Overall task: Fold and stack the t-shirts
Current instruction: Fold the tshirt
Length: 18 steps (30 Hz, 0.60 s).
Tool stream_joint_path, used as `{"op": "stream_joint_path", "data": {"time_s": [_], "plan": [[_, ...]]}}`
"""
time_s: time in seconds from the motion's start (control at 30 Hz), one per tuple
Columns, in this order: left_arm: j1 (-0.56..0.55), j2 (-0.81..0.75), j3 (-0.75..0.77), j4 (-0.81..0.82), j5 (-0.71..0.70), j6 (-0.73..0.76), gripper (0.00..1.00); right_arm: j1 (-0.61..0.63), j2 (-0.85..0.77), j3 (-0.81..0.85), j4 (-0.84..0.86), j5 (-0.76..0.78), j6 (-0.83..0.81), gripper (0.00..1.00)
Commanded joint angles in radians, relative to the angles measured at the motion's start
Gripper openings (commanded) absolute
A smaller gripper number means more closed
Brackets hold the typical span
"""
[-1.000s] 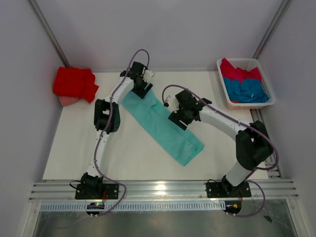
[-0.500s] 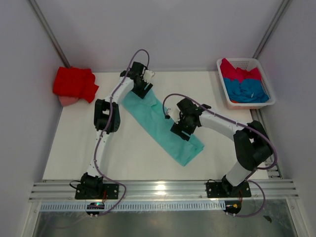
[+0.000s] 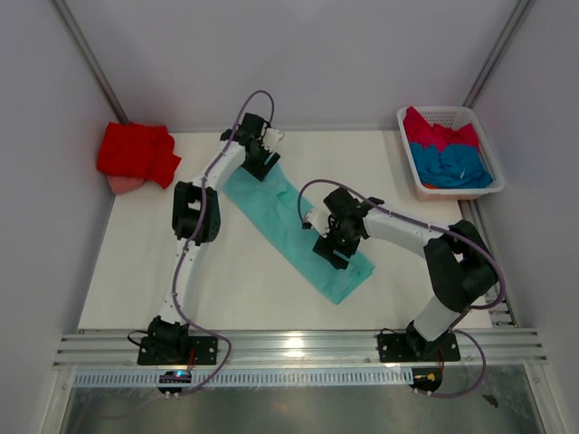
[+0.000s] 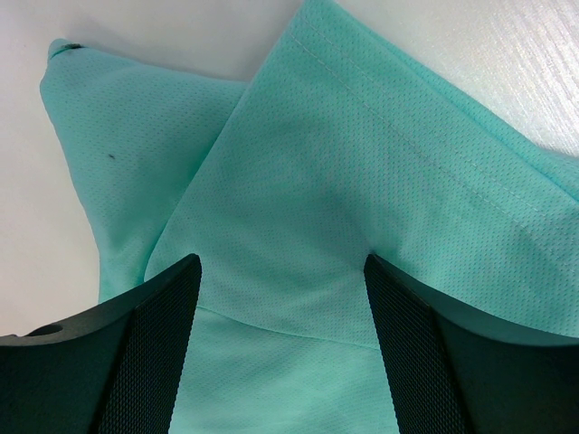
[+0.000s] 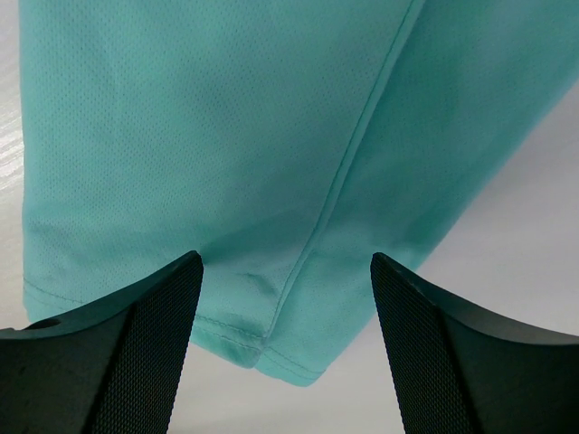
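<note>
Your left end effector (image 4: 280,271) and right end effector (image 5: 286,267) gape wide, empty, over the mint-teal t-shirt (image 3: 285,221) in the wrist views. The overhead view shows their fingers and also shows the red t-shirt (image 3: 136,152) at the surface's far-left corner.

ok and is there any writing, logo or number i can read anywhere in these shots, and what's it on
None: no text can be read in any view.
The mint-teal t-shirt, red t-shirt, blue t-shirt and pink t-shirt are plain, and the white basket bears no label.
</note>
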Motion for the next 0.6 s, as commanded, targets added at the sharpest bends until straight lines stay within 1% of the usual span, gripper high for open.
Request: {"op": "stream_joint_path", "data": {"time_s": [0.0, 0.27, 0.57], "plan": [[-0.002, 0.022, -0.037, -0.043, -0.032, 0.01, 0.76, 0.008, 0.0, -0.01, 0.002, -0.023, -0.016, 0.79], [-0.002, 0.022, -0.035, -0.045, -0.027, 0.012, 0.76, 0.012, 0.046, -0.009, -0.015, -0.021, -0.002, 0.79], [-0.002, 0.048, -0.025, -0.036, -0.023, 0.018, 0.76, 0.063, 0.061, -0.061, -0.027, -0.018, 0.005, 0.79]]}}
